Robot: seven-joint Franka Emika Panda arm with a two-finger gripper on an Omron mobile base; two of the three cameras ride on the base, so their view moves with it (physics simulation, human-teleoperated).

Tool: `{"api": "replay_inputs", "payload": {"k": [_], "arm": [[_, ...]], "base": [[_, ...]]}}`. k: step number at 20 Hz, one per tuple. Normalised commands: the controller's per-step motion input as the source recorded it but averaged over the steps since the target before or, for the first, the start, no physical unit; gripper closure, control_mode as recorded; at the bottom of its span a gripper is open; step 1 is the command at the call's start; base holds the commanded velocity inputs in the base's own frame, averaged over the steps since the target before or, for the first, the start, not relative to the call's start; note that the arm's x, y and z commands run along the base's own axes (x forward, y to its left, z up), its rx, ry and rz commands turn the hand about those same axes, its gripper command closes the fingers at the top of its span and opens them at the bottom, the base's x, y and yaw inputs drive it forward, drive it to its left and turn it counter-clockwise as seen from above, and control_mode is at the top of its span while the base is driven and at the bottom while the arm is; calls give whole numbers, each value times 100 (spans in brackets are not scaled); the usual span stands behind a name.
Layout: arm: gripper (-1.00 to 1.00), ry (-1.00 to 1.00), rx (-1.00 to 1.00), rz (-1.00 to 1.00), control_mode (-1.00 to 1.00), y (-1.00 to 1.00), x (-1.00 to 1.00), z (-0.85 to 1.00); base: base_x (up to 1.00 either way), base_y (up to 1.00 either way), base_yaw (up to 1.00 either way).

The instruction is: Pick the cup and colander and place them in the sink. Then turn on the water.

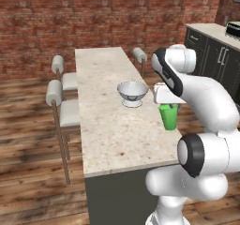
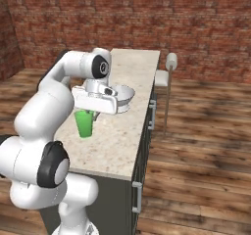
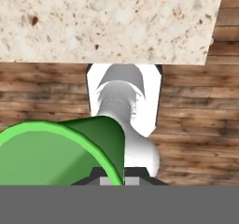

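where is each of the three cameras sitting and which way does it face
Left base view: behind the arm to its left, facing forward and down over the counter at the colander and the cup; the white arm fills its lower right.
Right base view: behind to the right, same counter, the arm at lower left.
Hand view: on the hand, looking along the gripper past the cup's rim to the counter edge and the wooden floor.
Shared: all three show the cup held by the gripper; both base views show the colander.
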Motion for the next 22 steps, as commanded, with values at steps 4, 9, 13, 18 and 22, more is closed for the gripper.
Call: {"api": "replay_inputs", "payload": {"k": [4,9,13,18,22], "arm": [[100,0,0,-5,-100,-9,-24,25],[100,-4,0,-9,-100,0,-9,23],[100,-14,-3,-3,-100,0,-8,15],[100,-20,-10,0,-100,0,-22,3],[100,-18,-10,0,-100,0,-13,1]], "base": [[0,0,0],[0,0,0],[0,0,0],[0,0,0],[0,0,0]]}}
